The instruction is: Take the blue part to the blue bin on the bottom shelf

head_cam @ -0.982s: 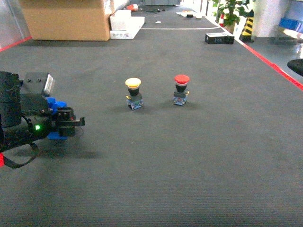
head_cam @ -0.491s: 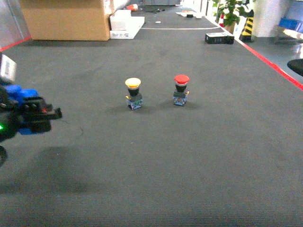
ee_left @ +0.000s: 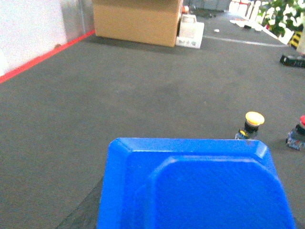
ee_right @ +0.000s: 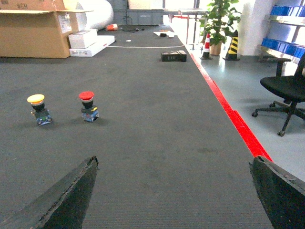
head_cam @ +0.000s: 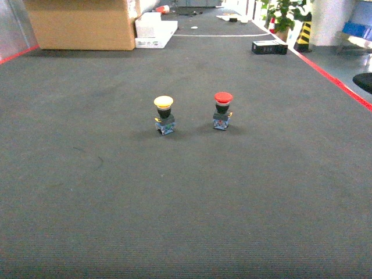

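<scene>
The blue part [ee_left: 195,186] fills the lower half of the left wrist view, close up to the camera and held above the dark floor. My left gripper is shut on it; only a dark sliver of one finger [ee_left: 83,214] shows at the part's lower left. My right gripper [ee_right: 174,161] is open over bare dark floor, with nothing between its fingers. Neither gripper shows in the head view. The blue bin and the bottom shelf are out of view.
A yellow-capped push button [head_cam: 164,114] and a red-capped one [head_cam: 222,109] stand on the dark mat. A cardboard box [head_cam: 81,23] sits far left, a red floor line [ee_right: 233,114] runs along the right, and an office chair [ee_right: 286,90] stands beyond it.
My left gripper, holding the blue part, has moved left and out of the head view. The two push buttons have not moved.
</scene>
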{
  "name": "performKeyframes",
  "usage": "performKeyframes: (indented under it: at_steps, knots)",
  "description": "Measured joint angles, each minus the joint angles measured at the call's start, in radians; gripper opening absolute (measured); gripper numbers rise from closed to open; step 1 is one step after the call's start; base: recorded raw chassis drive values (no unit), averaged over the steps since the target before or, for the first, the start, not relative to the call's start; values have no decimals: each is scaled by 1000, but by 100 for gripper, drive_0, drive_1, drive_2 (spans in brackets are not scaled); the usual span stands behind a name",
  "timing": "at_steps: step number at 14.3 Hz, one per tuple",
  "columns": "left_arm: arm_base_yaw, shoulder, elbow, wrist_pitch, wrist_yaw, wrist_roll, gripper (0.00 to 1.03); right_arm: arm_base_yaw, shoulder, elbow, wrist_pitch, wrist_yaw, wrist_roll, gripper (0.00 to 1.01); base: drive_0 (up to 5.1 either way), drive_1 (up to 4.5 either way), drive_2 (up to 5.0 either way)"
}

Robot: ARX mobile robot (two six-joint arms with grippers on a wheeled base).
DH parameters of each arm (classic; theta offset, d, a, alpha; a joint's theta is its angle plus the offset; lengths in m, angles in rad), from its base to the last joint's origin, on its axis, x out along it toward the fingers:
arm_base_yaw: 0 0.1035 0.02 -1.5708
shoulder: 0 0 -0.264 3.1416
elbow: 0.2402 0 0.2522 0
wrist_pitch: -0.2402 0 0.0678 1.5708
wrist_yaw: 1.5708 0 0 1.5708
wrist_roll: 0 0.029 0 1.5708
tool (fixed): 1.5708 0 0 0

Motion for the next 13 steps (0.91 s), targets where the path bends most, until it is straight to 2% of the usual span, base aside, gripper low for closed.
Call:
performKeyframes:
  at_steps: [2,3,4,7,13]
  knots:
    - [-135,-345,-10,-261,-151,5,44,0,0,0,0,0,0,98,0,0,0]
    - [-183,-457,-10,-343,-202,4,44,0,0,0,0,0,0,98,0,0,0]
    - [-189,-481,-10,-349,-217,-2,44,0,0,0,0,0,0,98,0,0,0]
    - [-176,-475,-15,-369,-199,-27,44,0,0,0,0,0,0,98,0,0,0]
    - [-176,-475,-15,-370,-199,-27,44,0,0,0,0,0,0,98,0,0,0]
